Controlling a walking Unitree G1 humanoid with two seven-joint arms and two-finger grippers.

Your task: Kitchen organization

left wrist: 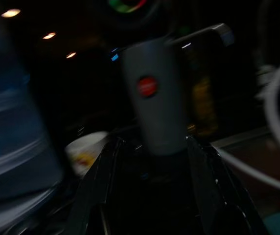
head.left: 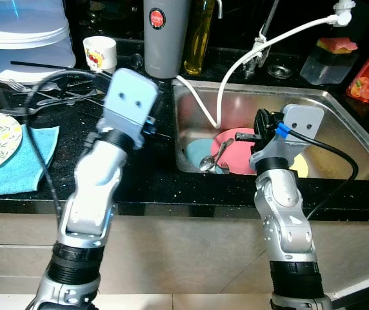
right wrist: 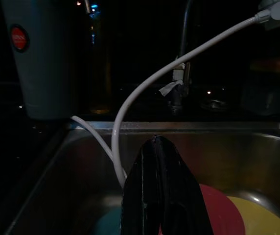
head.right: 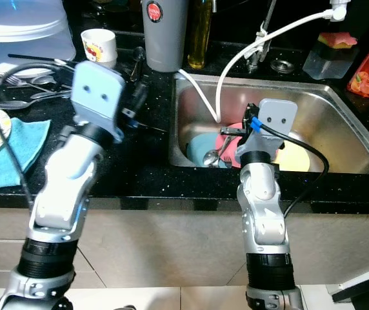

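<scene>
Over steel sink (head.left: 339, 110): right hand (right wrist: 162, 196) pinched shut, empty; left hand (left wrist: 152, 161) wide. Open before descending onto round pink plate (head.left: 236, 155).

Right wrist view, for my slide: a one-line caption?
Shut right end effector hangs above red plate and yellow plate in the steel sink.

I am in a home kitchen: a steel sink (head.left: 339, 123) holding plates (head.left: 233, 152), a black countertop (head.left: 133, 161), an oil bottle (head.left: 199, 39).
</scene>
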